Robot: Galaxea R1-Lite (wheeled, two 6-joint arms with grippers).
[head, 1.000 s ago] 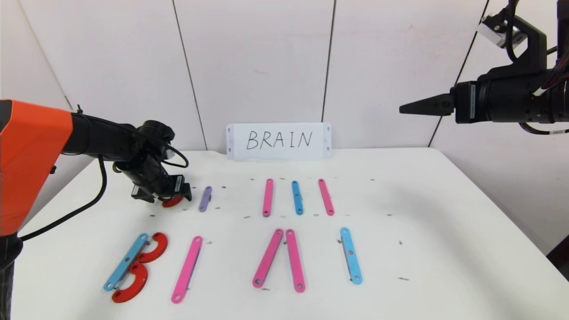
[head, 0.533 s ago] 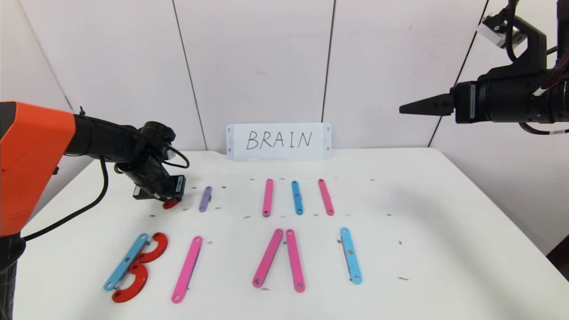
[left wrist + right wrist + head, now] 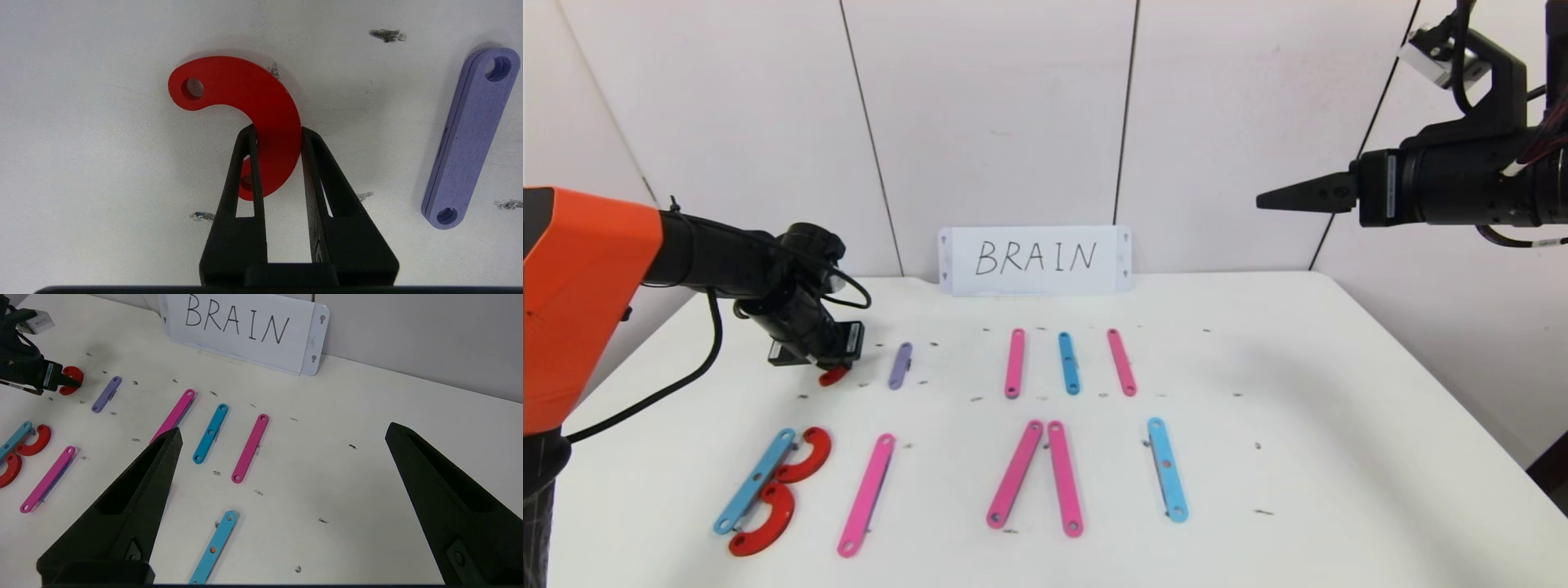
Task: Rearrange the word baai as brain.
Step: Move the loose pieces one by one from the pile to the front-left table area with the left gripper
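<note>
Red plastic, the spare curved piece (image 3: 261,118) at the table's (image 3: 1339,457) far left beside a purple bar (image 3: 470,134), is now pinched in the left gripper (image 3: 276,136), whose jaws stood wide a second ago, likely bound for the R's bowl; the right gripper (image 3: 282,445) hangs parked, agape, empty.

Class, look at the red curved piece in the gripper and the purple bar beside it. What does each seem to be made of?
Red curved piece: likely hard plastic, flat, smooth matte face, clean-cut edge and round hole; it keeps its shape between the closed left gripper. Purple bar: probably plastic too, though its faintly grainy matte face and a seam along its edge suggest two layers.
</note>
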